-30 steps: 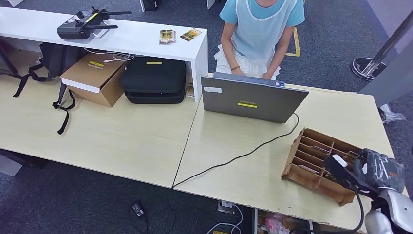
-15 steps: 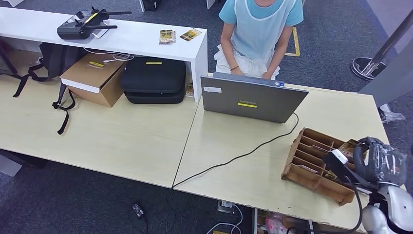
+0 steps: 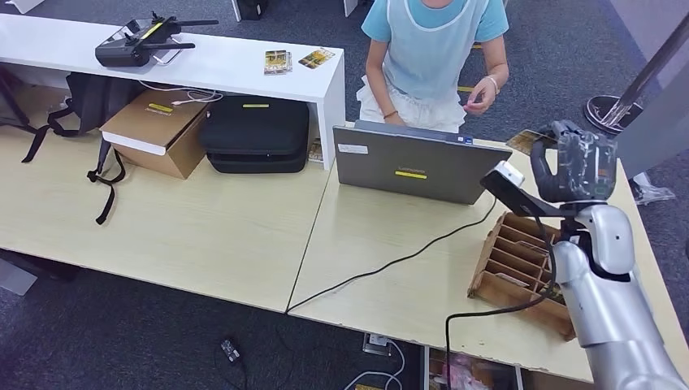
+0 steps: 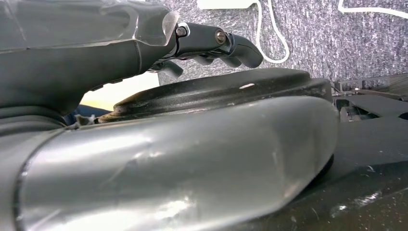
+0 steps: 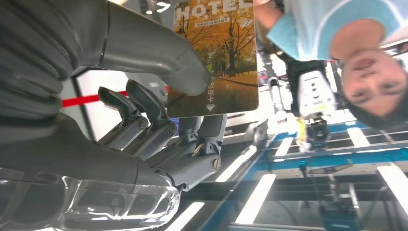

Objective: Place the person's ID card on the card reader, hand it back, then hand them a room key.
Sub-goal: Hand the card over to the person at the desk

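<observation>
The right hand (image 3: pixel 578 162) is pinching a room key (image 5: pixel 216 57), a card printed "HOTEL", between thumb and fingers (image 5: pixel 159 127), raised above the wooden card rack (image 3: pixel 520 272) on the counter (image 3: pixel 390 284). Beyond the hand, across the laptop (image 3: pixel 414 166), the person (image 3: pixel 435 49) is lifting a hand (image 3: pixel 479 97) near the card. Judging by this, the final handover is beginning; the card has yet to reach the person's hand. The left hand (image 4: pixel 211 43) is hanging with open fingers, holding nothing.

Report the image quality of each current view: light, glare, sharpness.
Head view: even, soft light, sharp across the desk and laptop. Right wrist view: upside down, the hotel card crisp in the right hand, bright ceiling strips blown out behind. Left wrist view: dim, with glare streaks on the near silver casing; left hand fairly sharp.
</observation>
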### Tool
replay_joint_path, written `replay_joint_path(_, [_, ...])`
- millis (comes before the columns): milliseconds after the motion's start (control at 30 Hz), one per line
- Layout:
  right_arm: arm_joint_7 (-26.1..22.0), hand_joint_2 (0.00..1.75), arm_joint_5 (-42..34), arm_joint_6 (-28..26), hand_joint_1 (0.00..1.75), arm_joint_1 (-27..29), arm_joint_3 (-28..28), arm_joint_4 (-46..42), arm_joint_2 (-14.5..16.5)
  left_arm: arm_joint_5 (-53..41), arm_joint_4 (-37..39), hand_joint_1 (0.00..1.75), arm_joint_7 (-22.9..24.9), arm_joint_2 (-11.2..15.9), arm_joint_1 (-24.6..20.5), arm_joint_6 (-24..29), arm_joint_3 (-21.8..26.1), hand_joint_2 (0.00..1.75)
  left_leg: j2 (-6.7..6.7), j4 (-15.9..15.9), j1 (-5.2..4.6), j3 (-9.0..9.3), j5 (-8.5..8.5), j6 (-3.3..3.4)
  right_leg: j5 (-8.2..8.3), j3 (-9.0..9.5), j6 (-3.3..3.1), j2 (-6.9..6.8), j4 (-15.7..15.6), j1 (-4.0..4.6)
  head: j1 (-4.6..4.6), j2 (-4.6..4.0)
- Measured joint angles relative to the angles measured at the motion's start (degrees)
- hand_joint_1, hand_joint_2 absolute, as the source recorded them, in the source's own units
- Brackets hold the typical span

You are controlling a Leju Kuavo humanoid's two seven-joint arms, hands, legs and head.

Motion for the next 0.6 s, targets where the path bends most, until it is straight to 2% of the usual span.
replay_joint_path(167, [2.57,1.75,1.88,1.07,1.75,-13.85,5.21,12.14,5.95,-0.67,0.0,0.0,0.0,0.0,-0.02,0.0,0.0,0.0,-0.04,0.01,0.01,-0.02,0.08,-0.1,0.01,-0.11,-0.03,-0.01,0.08,0.01,-0.01,0.0])
replay_joint_path(267, [4.15,1.75,2.88,2.27,1.75,-19.65,7.16,17.43,8.64,-1.07,0.0,0.0,0.0,-0.02,-0.02,0.0,0.0,0.0,-0.08,0.0,0.02,-0.04,0.1,-0.13,0.01,-0.12,-0.03,-0.05,0.1,0.02,-0.01,0.0])
replay_joint_path(433, [6.4,1.75,4.19,4.57,1.75,-25.12,9.02,23.17,11.74,-1.73,0.0,0.0,0.0,-0.02,-0.03,0.0,0.0,0.0,-0.07,0.0,0.02,-0.07,0.1,-0.12,0.01,-0.13,-0.03,-0.05,0.1,0.01,0.01,0.0])
replay_joint_path(600, [9.6,1.75,5.79,8.86,1.75,-28.07,10.27,27.32,14.24,-2.13,0.0,0.0,0.0,-0.04,-0.07,0.0,0.0,0.0,-0.05,0.01,0.01,-0.06,0.1,-0.12,0.02,-0.13,-0.04,-0.03,0.07,0.0,0.01,0.0])
